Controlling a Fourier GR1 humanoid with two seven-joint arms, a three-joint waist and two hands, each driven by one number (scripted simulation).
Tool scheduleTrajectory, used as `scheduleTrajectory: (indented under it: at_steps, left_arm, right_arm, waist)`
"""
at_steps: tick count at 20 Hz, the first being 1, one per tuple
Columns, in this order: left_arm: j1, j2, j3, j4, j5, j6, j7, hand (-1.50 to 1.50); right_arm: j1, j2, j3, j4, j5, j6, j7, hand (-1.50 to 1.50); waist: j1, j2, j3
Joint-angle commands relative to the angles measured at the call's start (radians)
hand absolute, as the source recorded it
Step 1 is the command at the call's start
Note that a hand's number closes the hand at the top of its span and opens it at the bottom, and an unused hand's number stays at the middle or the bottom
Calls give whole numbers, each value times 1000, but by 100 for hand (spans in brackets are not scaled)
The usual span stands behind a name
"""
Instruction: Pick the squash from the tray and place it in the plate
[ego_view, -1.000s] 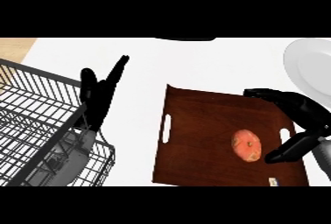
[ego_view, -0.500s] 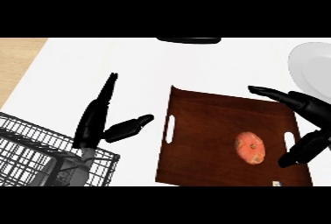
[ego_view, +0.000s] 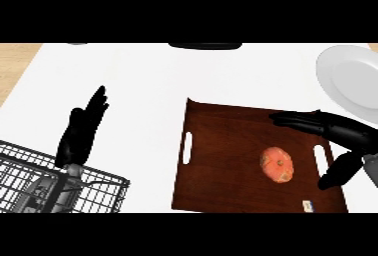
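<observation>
my right hand (ego_view: 341, 137) hovers open, fingers apart, just right of the orange squash (ego_view: 277, 164) on the brown tray (ego_view: 221, 165); white plate (ego_view: 354, 80) far right; my left hand (ego_view: 83, 131) rests open at left.

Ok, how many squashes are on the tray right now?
1. The single squash lies on the right half of the tray, just left of the open right hand. Nothing hints at another hidden one.

The left hand (ego_view: 83, 131) has folded its thumb in and moved left above the wire basket (ego_view: 52, 182).
</observation>
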Motion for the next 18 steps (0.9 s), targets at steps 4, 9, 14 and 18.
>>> scheduleTrajectory:
  at_steps: [4,9,14,18]
  left_arm:
    - [18,-4,82,65,72,-77,-68,0]
    - [36,29,136,88,90,-143,-102,0]
    - [70,-11,130,92,57,-129,-131,0]
    - [-2,-25,165,136,62,-157,-87,0]
  right_arm:
    - [-124,71,116,191,235,-35,-141,-150]
    - [-160,112,149,299,342,-80,-189,-150]
    - [-167,156,167,281,387,-49,-125,-150]
    - [-158,182,132,292,453,-69,-129,-150]
  waist:
    - [-31,-12,-1]
    - [-36,-13,-1]
    - [-41,-16,-1]
    - [-48,-15,-1]
